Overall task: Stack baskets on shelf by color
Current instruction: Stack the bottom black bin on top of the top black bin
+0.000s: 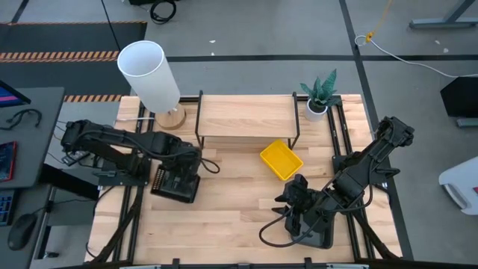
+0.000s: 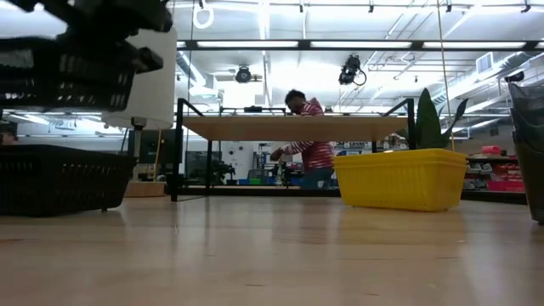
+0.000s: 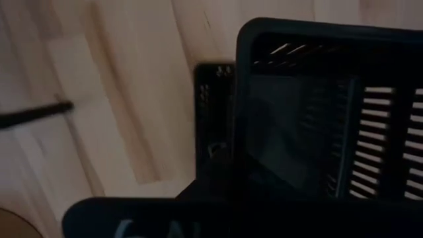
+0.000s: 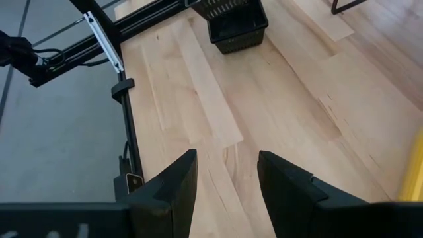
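My left gripper [image 1: 181,161] is shut on a small black mesh basket [image 2: 68,75], which it holds in the air over a second black basket [image 2: 59,178] that rests on the table. In the left wrist view the held basket [image 3: 317,112] fills most of the picture, with the lower one [image 3: 213,112] beneath it. A yellow basket [image 1: 281,160] sits on the table in front of the shelf [image 1: 246,116]. My right gripper [image 4: 227,175] is open above bare table near the right side [image 1: 293,196]. A dark grey shape [image 2: 535,153] stands at the low view's right edge. My left gripper comes at the black mesh basket from above, at its top rim [image 2: 127,53]. The basket and the gripper's own body hide the fingers, so the kind of hold cannot be told. The basket hangs lifted clear and roughly level above the second black basket.
A white lamp [image 1: 153,78] on a wooden base stands at the table's far left, and a potted plant [image 1: 320,97] at the far right beside the shelf. Bare tabletop [image 1: 231,202] lies between the two arms. A person shows in the room behind the shelf [image 2: 310,144].
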You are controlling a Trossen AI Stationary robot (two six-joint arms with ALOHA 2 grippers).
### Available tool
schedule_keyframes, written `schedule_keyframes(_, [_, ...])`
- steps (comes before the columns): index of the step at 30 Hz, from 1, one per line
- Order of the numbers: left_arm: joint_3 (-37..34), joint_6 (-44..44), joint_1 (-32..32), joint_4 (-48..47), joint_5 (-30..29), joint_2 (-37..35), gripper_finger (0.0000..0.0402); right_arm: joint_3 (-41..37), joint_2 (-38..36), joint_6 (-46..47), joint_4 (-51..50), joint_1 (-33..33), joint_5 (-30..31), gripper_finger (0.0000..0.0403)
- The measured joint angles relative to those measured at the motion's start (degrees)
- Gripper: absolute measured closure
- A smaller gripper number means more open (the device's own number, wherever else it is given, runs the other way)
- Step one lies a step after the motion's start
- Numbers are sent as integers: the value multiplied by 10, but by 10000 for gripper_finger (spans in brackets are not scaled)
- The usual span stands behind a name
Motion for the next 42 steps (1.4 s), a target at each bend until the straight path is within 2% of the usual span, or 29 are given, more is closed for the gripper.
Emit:
schedule_keyframes(17, [-148,6,4,123,-8,0,397,0,0,2,0,-4,-11,239])
schedule_keyframes(24, [-167,3,4,153,-9,0,388,0,0,0,0,-17,-22,239])
schedule_keyframes(31, [-167,-5,4,162,-9,0,324,0,0,-17,6,-35,-42,239])
schedule_keyframes(37, [-167,-48,4,159,-9,0,249,0,0,-30,18,-42,-46,239])
schedule_keyframes(42, [-167,-95,4,157,-23,0,210,0,0,-30,19,-42,-54,239])
